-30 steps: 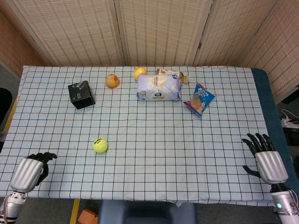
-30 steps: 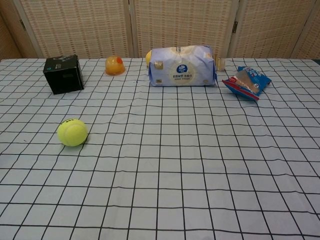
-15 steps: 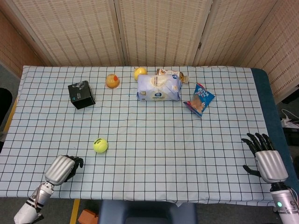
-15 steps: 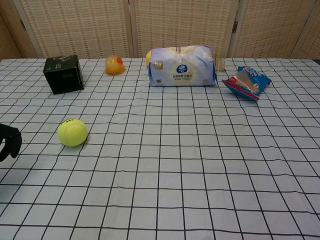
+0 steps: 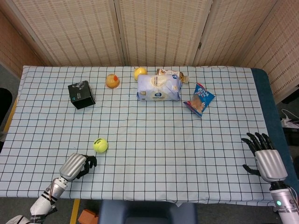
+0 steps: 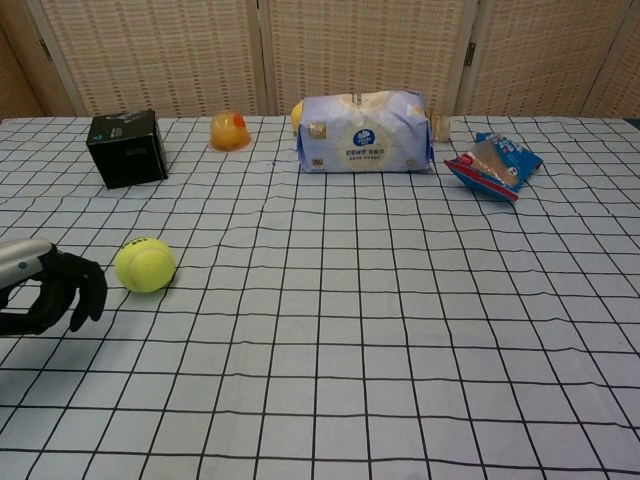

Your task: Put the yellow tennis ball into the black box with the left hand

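The bench (image 5: 154, 140) wears a white checked cloth; woven screens (image 5: 154, 28) stand behind. The left robot hand (image 5: 78, 165), released and holding nothing, sits at seven o'clock of the yellow tennis ball (image 5: 100, 145).

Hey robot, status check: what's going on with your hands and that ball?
Left hand empty beside yellow tennis ball, not touching. Right hand open at table edge. Black box beyond; path clear.

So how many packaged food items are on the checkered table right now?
2 that show: a small blue snack packet to the right of the large pack of wipes at the back centre, and a small brown-and-white pack mostly hidden behind the wipes. More may be hidden there.
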### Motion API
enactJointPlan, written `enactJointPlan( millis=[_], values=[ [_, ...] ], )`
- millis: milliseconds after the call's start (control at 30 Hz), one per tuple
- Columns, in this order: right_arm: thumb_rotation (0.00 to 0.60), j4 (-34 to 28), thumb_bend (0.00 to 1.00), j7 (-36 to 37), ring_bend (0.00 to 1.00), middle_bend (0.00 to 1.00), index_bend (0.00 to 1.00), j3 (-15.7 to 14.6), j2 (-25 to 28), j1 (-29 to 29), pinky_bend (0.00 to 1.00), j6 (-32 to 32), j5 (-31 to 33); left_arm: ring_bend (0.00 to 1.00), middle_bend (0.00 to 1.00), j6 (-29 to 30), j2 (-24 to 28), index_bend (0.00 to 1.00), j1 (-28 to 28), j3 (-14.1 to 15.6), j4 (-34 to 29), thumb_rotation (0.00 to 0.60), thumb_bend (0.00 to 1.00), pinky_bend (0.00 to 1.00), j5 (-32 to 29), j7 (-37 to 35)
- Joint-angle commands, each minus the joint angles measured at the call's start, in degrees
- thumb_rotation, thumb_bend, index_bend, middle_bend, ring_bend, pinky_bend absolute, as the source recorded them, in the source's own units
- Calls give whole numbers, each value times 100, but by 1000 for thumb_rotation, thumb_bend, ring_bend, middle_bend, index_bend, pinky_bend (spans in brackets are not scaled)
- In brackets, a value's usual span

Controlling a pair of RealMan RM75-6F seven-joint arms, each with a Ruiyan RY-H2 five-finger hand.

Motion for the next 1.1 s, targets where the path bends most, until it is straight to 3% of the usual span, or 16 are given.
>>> enactJointPlan(
  millis=[33, 267, 367, 600, 1100],
  values=[
    [600, 0, 64, -3, 16, 76, 192, 4, -4, 7, 0, -8, 8, 626, 594, -18, -155, 556, -52, -17, 97, 600, 1000, 667, -95, -221],
    [600, 5, 64, 26, 16, 77, 193, 15, 3, 11, 0, -3, 25, 620, 582, 109, -452, 547, -30, -115, 69, 600, 997, 666, -291, -358],
    [600, -7, 64, 47, 16, 76, 193, 16, 12, 10, 0, 11, 15, 585, 542, 103, -539, 500, -51, -116, 59, 600, 992, 665, -329, -588],
    [600, -7, 64, 85, 16, 76, 193, 16, 24, -2, 0, 43, 7, 486, 429, -134, -465, 374, -145, -17, 45, 600, 971, 661, -414, -1199],
    [600, 85, 65, -7, 16, 76, 193, -21, -53, -14, 0, 25, 11, 396, 374, -570, -292, 328, -436, -10, 160, 600, 938, 634, -538, -1709]
  ],
)
